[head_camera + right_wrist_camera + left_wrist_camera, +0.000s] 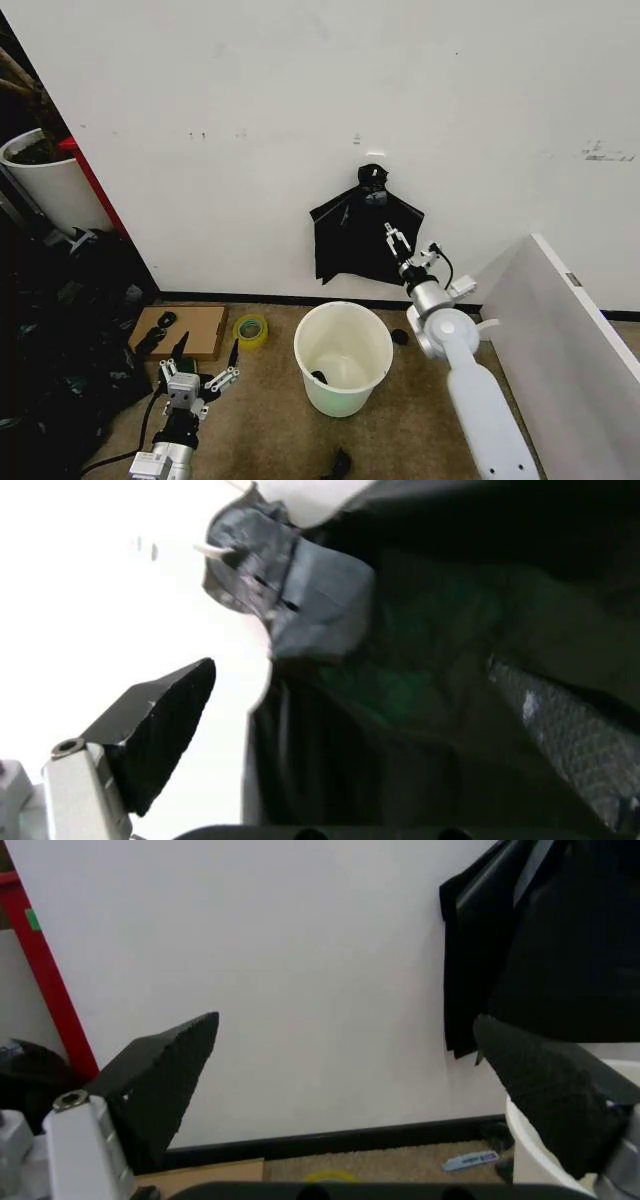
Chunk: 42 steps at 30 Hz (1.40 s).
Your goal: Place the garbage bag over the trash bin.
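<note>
one tape roll [250, 329] beside trash bin [343, 352].

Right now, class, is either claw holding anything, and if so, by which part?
Nothing is held. The right claw is open in front of the black bag hanging on the wall, not closed on it. The left claw is open low near the floor.

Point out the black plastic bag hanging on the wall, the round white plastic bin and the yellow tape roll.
black plastic bag [352, 240], head view, on its flat left panel.
round white plastic bin [337, 396], head view, on its front outer wall.
yellow tape roll [250, 330], head view, on its ring.
</note>
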### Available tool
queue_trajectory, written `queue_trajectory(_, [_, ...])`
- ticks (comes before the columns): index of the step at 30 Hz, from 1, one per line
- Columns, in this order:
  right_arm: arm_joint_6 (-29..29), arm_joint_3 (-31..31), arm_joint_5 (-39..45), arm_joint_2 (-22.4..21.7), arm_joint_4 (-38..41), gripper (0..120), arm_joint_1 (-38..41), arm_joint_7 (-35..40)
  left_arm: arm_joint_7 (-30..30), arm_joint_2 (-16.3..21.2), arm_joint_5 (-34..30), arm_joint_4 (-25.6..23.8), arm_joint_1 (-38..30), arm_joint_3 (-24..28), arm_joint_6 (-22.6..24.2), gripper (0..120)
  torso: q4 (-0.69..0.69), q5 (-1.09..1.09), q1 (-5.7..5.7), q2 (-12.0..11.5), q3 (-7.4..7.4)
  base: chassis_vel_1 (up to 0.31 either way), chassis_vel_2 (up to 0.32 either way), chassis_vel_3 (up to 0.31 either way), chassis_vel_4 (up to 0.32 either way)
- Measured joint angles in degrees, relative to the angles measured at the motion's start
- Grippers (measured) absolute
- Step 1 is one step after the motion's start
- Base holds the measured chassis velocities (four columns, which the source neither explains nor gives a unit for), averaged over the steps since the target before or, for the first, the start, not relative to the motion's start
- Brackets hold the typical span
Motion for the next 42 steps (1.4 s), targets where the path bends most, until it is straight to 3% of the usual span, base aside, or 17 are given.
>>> queue_trajectory(14, [0.4, 0.3, -0.9, 2.8, -6.9, 99, 7.4, -1.0, -0.3, -0.6, 0.1, -0.3, -0.4, -0.8, 0.5, 100, 0.00, 0.01, 0.00, 0.0, 0.00, 0.000, 0.000, 0.000, 0.000])
queue_trajectory(19, [0.6, 0.5, -1.0, 3.1, -8.0, 87, 8.2, -1.1, -0.3, -0.7, 0.1, -0.2, -0.4, -0.8, 0.5, 100, 0.00, 0.01, 0.00, 0.0, 0.00, 0.000, 0.000, 0.000, 0.000])
queue_trajectory(40, [1.0, 0.6, -2.3, 4.3, -7.6, 5, 7.8, -0.4, -0.5, -0.9, 0.6, -0.5, 0.3, -0.1, 0.0, 100, 0.00, 0.01, -0.01, 0.0, -0.01, 0.000, 0.000, 0.000, 0.000])
queue_trajectory(42, [1.0, 0.6, -2.4, 4.3, -7.5, 3, 7.7, -0.3, -0.5, -0.9, 0.7, -0.6, 0.4, -0.1, 0.0, 100, 0.00, 0.01, -0.01, 0.0, 0.00, 0.000, 0.000, 0.000, 0.000])
